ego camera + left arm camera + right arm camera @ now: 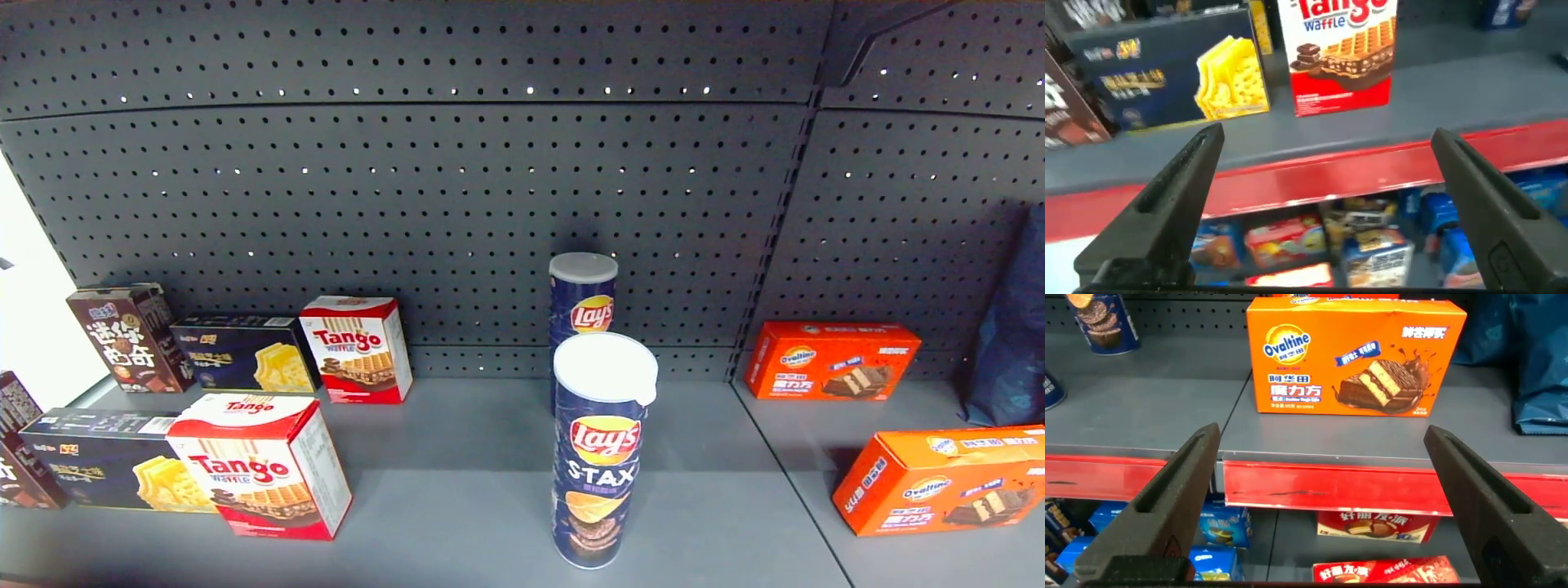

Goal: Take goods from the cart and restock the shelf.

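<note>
Left gripper [1327,139] fingers wide apart, facing red waffle box [1343,57] on shelf [457,490], near left. Right gripper [1323,434] fingers wide apart, facing orange cake box [1355,355] on right. Near chip can [602,457] mid-shelf, far chip can [582,298] behind it

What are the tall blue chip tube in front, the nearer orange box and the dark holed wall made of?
Front chip tube: probably cardboard with a glossy printed wrap, by its sheen; its white lid looks like matte plastic. Nearer orange box: thin printed cardboard, with folded edges and slight gloss. Back panel: likely painted sheet metal, matte dark grey, punched with even holes.
</note>
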